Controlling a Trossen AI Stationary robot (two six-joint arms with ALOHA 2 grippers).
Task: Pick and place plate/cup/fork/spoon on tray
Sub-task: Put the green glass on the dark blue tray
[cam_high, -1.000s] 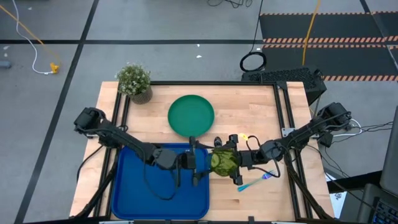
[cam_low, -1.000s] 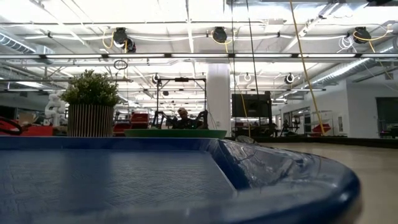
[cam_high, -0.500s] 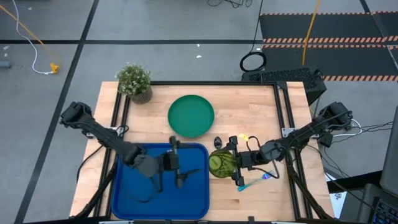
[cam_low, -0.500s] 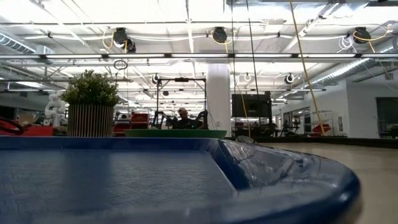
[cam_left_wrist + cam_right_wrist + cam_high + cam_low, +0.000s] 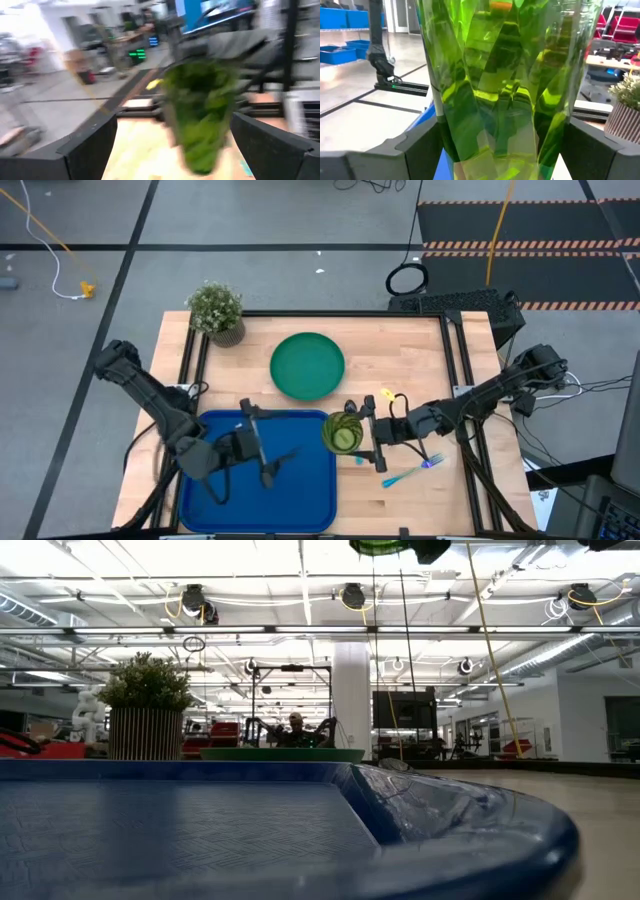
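We see the right gripper (image 5: 362, 436) clamped on the cup (image 5: 342, 432), holding it at the right edge of the tray (image 5: 210, 495), just below the plate (image 5: 307, 365). Left gripper (image 5: 262, 454) sits over the tray's middle, fingers spread, nothing in them. Fork (image 5: 412, 470) lies on the table (image 5: 400, 360) right of the tray, beneath the right arm; potted plant (image 5: 216, 311) at the far left corner.
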